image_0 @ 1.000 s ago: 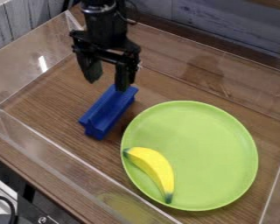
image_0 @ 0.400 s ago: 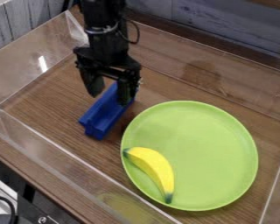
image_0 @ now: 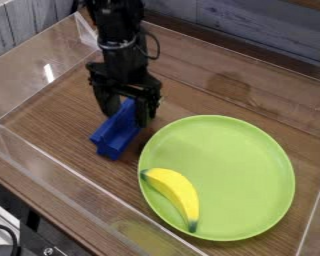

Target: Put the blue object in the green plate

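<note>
Tool (image_0: 127,108) hangs straight down on a black arm (image_0: 116,35), its two dark fingers (image_0: 105,101) spread wide apart and gripping nothing. The fingers straddle the far end of the blue object (image_0: 117,131), one on each side of it; whether they touch the block cannot be told from this view. The blue object lies flat on the wooden tabletop (image_0: 216,80), long and ridged, running from under the tool toward the near left. Its right side sits just beside the rim of the green plate (image_0: 243,160), outside it, with only a narrow strip of wood between them. The green plate is round and shallow and rests on the tabletop to the right of the block. A yellow banana (image_0: 174,194) lies inside the plate near its front left edge. Clear plastic walls (image_0: 43,70) stand around the work area.
</note>
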`<state>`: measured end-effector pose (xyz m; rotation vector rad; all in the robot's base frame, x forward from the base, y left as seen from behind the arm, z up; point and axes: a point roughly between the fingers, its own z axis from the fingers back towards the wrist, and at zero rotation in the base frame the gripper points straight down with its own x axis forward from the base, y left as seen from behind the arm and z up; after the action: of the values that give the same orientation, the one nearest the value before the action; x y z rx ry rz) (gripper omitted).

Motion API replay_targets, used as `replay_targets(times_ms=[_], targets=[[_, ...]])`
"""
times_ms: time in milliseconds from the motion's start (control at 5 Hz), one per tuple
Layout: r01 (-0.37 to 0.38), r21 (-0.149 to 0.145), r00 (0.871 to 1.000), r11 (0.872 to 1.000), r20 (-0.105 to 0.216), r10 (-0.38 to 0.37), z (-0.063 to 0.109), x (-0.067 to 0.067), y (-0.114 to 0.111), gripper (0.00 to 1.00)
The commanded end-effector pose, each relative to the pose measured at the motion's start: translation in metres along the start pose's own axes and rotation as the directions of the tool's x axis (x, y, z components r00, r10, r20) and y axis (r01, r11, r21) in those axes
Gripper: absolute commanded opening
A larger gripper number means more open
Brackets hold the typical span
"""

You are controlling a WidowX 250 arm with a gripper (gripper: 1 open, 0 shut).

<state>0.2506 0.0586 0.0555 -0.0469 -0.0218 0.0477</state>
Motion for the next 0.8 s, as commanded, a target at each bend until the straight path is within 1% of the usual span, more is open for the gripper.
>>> replay_targets(times_ms=[0,200,400,600], targets=[[-0.009,0.003,1.000,1.000,0.025,0.009,-0.0009,0.0029,0.0035,1.00],[-0.014,0.004,1.000,1.000,0.025,0.014,-0.0055,0.0036,0.0052,0.00],[-0.012,0.007,1.000,1.000,0.024,0.012,-0.0049,0.0041,0.0056,0.00],[-0.017,0.008,1.000,1.000,0.026,0.016,0.0011,0.0047,0.0037,0.00]])
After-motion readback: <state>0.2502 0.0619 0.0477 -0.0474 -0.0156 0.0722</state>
